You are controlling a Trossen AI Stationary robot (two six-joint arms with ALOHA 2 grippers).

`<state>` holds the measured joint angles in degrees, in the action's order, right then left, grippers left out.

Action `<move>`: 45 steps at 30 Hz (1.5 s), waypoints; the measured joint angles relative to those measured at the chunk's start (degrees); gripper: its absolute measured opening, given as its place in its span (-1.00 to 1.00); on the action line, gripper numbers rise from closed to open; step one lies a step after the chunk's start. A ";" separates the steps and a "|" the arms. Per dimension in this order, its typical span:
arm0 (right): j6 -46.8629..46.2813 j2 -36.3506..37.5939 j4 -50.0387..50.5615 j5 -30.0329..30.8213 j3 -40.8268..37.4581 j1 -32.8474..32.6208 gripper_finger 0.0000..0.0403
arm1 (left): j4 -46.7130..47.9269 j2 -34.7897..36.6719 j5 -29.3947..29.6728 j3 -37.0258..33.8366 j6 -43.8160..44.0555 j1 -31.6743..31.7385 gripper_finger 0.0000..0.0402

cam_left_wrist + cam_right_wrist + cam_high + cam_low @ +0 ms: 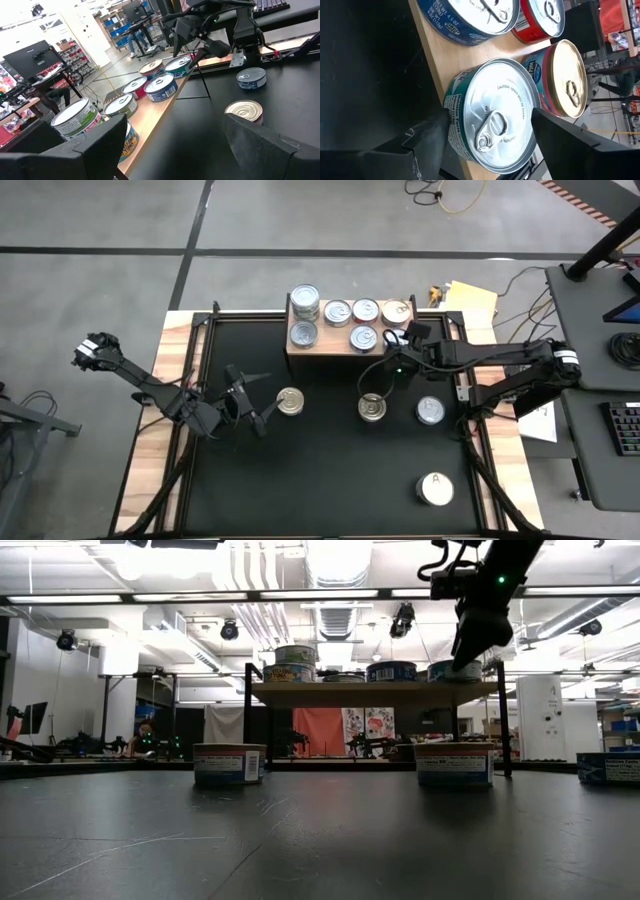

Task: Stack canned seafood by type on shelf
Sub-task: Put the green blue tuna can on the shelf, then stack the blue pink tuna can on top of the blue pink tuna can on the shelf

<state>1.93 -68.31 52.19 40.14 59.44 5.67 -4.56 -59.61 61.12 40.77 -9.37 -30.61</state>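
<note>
6+ cans (336, 312) on shelf (330, 341), 4 cans (372, 408) on tabletop (330, 470)

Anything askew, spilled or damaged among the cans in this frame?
Nothing damaged or spilled. Every can sits flat, on the shelf or the table. The teal-labelled can stands close to the shelf's edge, not tipped.

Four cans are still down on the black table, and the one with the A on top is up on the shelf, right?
Not quite. The A can isn't on the shelf; it sits on the black table, near its front right corner, as the high view shows. It is one of the four cans still down there.
</note>
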 joint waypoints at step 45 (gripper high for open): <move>-28.74 -0.73 -9.72 -5.92 8.79 -24.00 -0.36 | 9.11 -8.80 -15.21 -1.39 35.81 -0.09 0.57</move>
<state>-26.81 -69.05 42.48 34.22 68.23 -18.32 4.55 -68.41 45.91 39.39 26.45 -30.70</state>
